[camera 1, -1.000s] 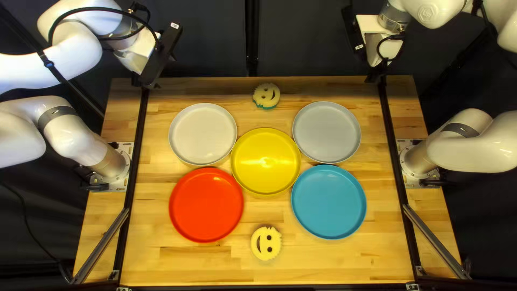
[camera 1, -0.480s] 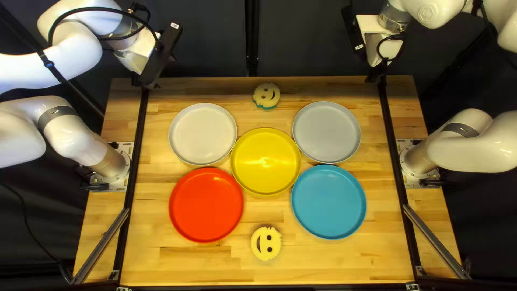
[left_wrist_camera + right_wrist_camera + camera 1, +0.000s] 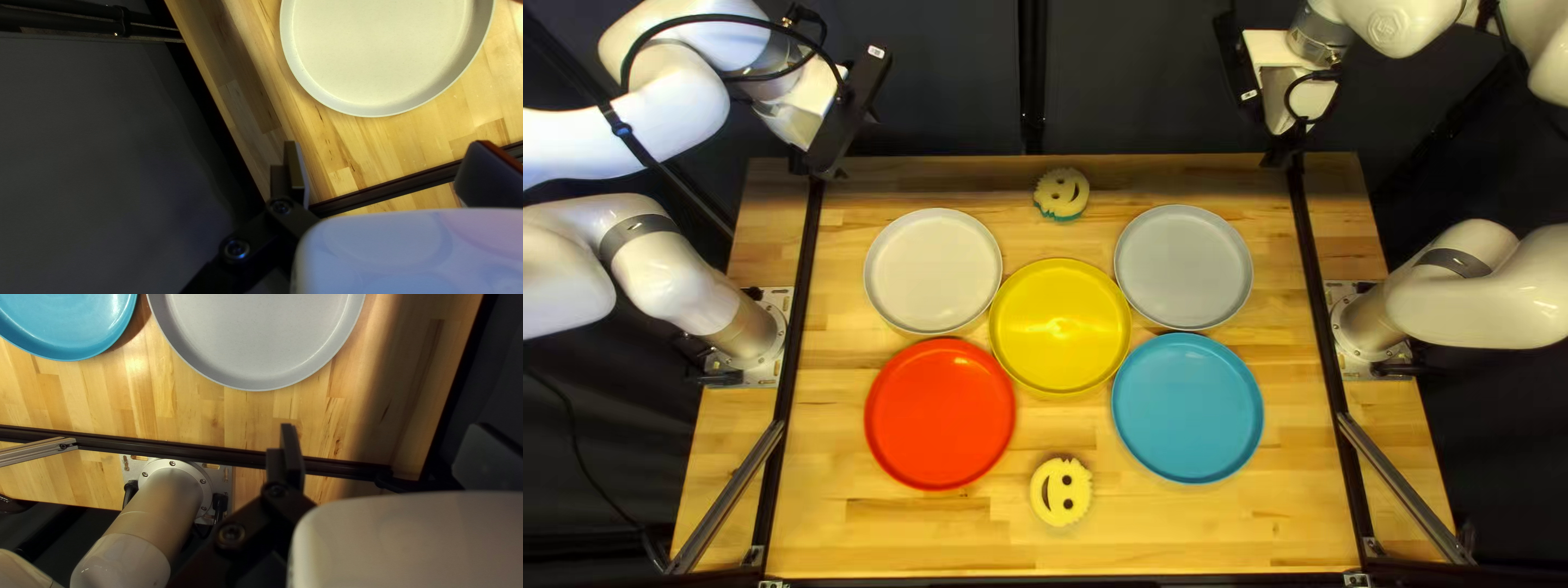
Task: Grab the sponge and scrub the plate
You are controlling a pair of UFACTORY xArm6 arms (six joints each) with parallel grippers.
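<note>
Where the left gripper (image 3: 817,169) hangs, at the surface's (image 3: 1046,550) far left corner, its fingers (image 3: 295,169) stand wide apart. Right gripper (image 3: 1284,156), at the far right corner: fingers (image 3: 292,457) likewise spread wide. Ahead of the left pair lies the white plate (image 3: 381,49); ahead of the right pair, the grey plate (image 3: 256,332), blue plate (image 3: 65,321) beside it. Yellow plate (image 3: 1060,326) sits centrally among these and the red plate (image 3: 940,414); contact at the rims cannot be told. Two smiling-face sponges noted: yellow sponge (image 3: 1061,505) near the close edge, between red and blue plates; pale, green-bottomed sponge (image 3: 1060,190) near the far edge, between white and grey.
</note>
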